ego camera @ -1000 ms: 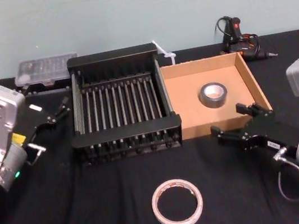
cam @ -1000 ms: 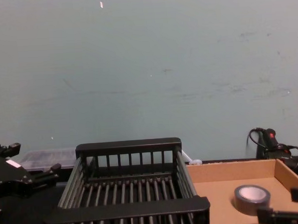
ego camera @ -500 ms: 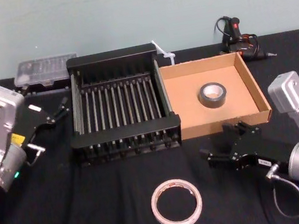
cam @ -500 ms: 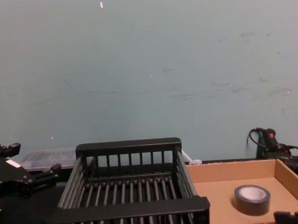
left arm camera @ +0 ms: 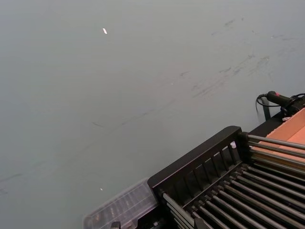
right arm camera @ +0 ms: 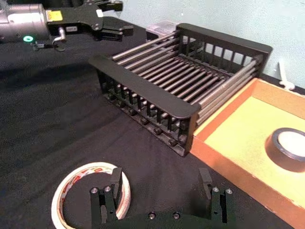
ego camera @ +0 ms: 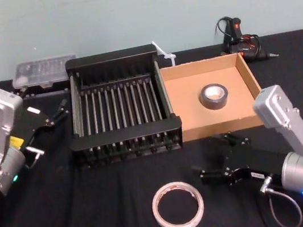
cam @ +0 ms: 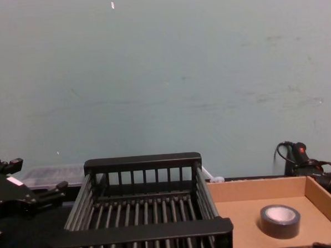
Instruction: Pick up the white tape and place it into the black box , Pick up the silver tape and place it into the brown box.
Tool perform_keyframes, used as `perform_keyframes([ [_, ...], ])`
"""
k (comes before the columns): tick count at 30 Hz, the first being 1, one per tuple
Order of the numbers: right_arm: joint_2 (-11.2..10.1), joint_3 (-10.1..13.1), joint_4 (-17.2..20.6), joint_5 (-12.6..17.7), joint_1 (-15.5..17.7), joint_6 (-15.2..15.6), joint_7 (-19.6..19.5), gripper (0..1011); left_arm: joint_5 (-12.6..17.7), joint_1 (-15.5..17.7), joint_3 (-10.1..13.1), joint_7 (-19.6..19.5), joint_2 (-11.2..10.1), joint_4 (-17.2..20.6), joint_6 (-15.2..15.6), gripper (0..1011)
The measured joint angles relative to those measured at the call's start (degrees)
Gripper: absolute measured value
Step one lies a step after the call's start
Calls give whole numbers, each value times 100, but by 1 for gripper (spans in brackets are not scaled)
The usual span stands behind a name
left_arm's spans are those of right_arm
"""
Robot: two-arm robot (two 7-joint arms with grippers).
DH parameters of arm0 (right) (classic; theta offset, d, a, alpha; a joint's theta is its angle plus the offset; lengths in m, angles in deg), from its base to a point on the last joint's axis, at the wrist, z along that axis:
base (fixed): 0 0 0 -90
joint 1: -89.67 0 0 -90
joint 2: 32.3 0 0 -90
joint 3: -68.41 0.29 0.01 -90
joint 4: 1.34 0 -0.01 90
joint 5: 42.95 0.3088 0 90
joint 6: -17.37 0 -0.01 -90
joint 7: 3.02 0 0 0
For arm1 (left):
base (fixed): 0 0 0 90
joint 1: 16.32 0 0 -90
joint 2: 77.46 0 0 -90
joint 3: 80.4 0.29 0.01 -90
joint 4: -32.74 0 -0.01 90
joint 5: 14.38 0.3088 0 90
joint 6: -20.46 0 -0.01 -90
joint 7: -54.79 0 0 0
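While the left gripper (ego camera: 59,112) hangs with fingers apart just left of the black box (ego camera: 125,141), that box sits mid-table with bare slats. White tape (ego camera: 178,206) lies flat on the black cloth in front of it. Right gripper (ego camera: 213,158), fingers spread wide, sits low just right of the white ring, not touching. Silver tape (ego camera: 214,95) lies flat inside the brown box (ego camera: 216,129), which touches the black box's right side.

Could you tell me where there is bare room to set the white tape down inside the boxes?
The black box holds nothing across its slatted floor. The brown box is bare left of the silver tape. Crowded: the right gripper beside the white tape.
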Motion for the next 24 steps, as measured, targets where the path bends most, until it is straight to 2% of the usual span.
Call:
perform_keyframes([
  [11, 167, -306, -183, -357, -210, -11, 50, 1002, 0, 0, 0, 0, 0, 0, 0, 1001],
  [24, 400, -525, -467, -596, -460, 74, 144, 1002, 0, 0, 0, 0, 0, 0, 0, 1001],
])
